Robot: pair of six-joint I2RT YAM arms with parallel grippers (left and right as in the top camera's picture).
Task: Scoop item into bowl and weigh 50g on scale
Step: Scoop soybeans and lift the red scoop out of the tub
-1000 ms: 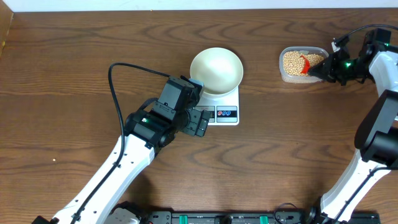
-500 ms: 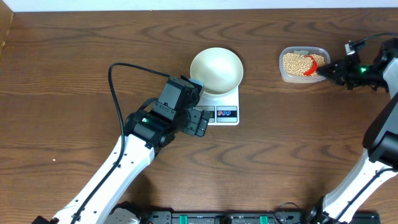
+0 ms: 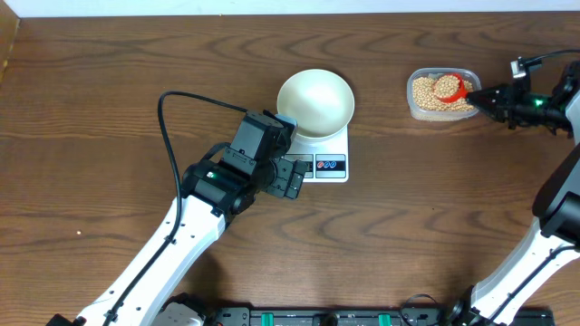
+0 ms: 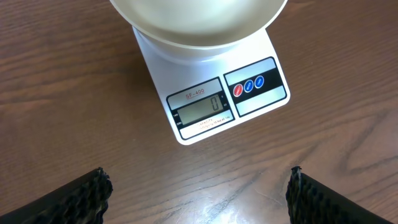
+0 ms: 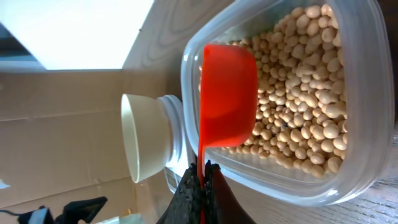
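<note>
Right gripper [image 5: 200, 180] clamps scoop [image 5: 227, 93] handle at far-right tub [image 5: 292, 186]; thin grip may twist, spilling beans [image 5: 305, 74]. Left gripper [image 4: 199, 183] wide, empty.

"Look at the left arm [image 3: 172, 240]: smooth white links, with chunky black housings at the joints."

"The right arm [image 3: 518, 252] is built the same. There's a green light [image 3: 211, 174] glowing on the left wrist block, and another green lamp [image 3: 536, 101] on the right one."

"And a thick black cable [image 3: 161, 118] arcs off the left arm. The right has a thinner black wire [image 3: 542, 56]."

"The left end effector [image 4: 208, 199] has black fingers [image 4: 74, 202] with a knobbly, dimpled texture. The right end effector [image 5: 202, 171] is black too, slim and tapered."
</note>
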